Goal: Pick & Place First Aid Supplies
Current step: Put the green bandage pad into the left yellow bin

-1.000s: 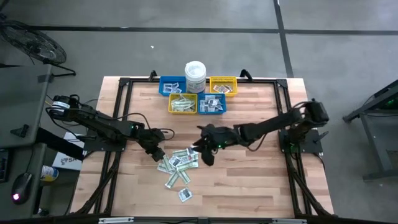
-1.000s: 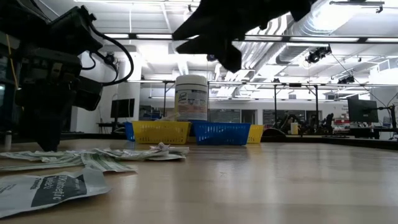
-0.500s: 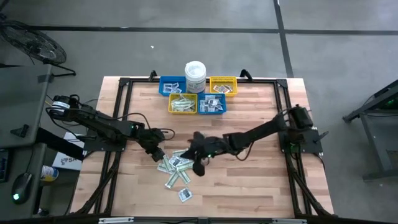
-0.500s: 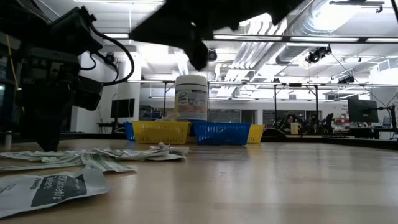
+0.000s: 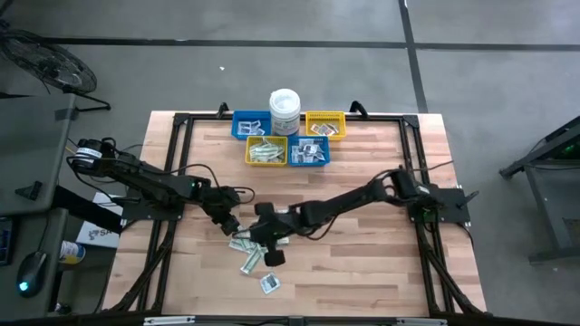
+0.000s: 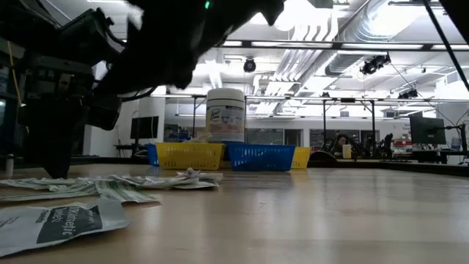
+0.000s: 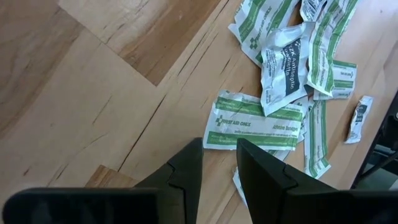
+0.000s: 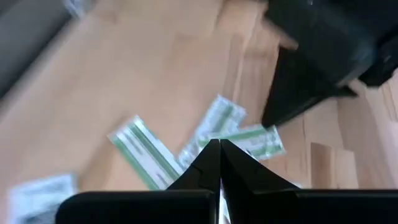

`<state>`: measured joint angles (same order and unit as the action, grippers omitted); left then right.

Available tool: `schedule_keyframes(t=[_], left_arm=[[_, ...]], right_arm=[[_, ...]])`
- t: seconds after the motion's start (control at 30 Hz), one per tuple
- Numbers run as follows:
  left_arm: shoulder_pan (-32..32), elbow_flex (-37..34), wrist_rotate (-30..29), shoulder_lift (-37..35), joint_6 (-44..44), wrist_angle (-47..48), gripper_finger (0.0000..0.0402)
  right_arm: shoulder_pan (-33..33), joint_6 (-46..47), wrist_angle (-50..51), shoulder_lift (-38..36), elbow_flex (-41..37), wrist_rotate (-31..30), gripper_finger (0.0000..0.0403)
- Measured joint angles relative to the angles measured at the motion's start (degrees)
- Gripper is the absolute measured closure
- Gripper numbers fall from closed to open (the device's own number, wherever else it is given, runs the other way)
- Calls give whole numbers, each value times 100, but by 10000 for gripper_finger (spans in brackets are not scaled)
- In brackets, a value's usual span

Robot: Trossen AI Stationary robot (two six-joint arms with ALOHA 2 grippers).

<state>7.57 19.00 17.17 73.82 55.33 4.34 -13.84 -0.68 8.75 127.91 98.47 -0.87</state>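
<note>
The first aid packets (image 5: pixel 258 237) lie in a loose pile on the table's left-middle, with one white packet (image 5: pixel 270 283) apart toward the near edge. They also show in the low view as packets (image 6: pixel 110 187). My left gripper (image 7: pixel 219 144) is open by a narrow gap, low over the pile's left edge. Its tips stand at the near edge of a green-and-white strip (image 7: pixel 258 121). My right gripper (image 8: pixel 219 144) is shut and empty. It hangs over the pile (image 5: pixel 270 255), well above the table.
Four small bins stand by the far edge: blue (image 5: pixel 251 125), yellow (image 5: pixel 325 125), yellow (image 5: pixel 266 150) and blue (image 5: pixel 309 151), some with packets inside. The white tub (image 5: pixel 285 110) stands behind them. Bare wood lies to the right and near side of the pile.
My right arm has stretched from the table's middle toward the left and near edges, and its gripper now hangs over the packet pile, close to my left gripper. The packets have stayed where they were.
</note>
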Motion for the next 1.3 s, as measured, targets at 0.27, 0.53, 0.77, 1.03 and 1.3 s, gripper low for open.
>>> schedule_keyframes(t=[0.27,0.53,0.77,1.03,1.3], left_arm=[[0,0,6,0,0,-1,298],[0,0,21,-2,0,-2,298],[0,0,20,-2,0,4,298],[0,0,9,-4,0,5,298],[0,0,2,-4,0,5,298]], right_arm=[[-225,-389,125,652,408,-831,403],[-236,-449,77,819,452,-964,403],[-250,-457,-198,854,457,-779,403],[-262,-431,-266,904,455,-722,403],[-218,-389,-343,943,460,-612,403]])
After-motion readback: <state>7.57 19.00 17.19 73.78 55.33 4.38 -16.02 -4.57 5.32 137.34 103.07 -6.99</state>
